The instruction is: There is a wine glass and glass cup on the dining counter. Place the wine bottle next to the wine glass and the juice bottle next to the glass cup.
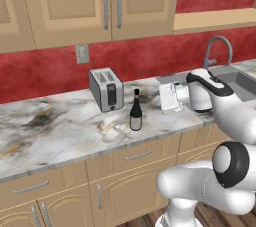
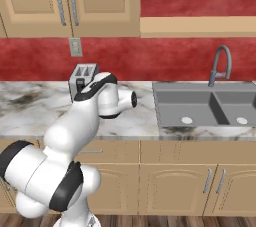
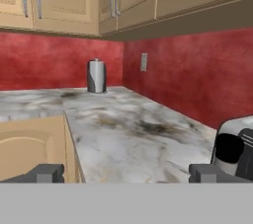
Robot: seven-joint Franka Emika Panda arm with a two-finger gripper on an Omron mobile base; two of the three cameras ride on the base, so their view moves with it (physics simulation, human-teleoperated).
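- We see the wine bottle (image 1: 135,111) standing upright on the marble worktop (image 1: 50,131), just in front of the toaster (image 1: 106,89) and apart from it.
- The gripper (image 1: 171,98) hangs level over the worktop, to the right of the bottle and well short of it; nothing lies between its fingers.
- In the hand view the two fingertips (image 3: 47,172) stand far apart at the lower edge, so we read the jaws as fully parted and empty.
- That view looks along the worktop toward a steel canister (image 3: 97,76) in the far corner, with the toaster at its right edge; the bottle's black top and neck show in front of the toaster.
- In the right base view the arm crosses in front of the toaster, beside the sink (image 2: 202,103).
- We judge the step in hand to be the approach to the wine bottle, the first carry of the task; no item is yet lifted.
- The next move calls for turning the hand toward the bottle, bringing the parted fingers around its body below the neck, then closing.
- The toaster close behind leaves little room, so we would approach from the front or side.
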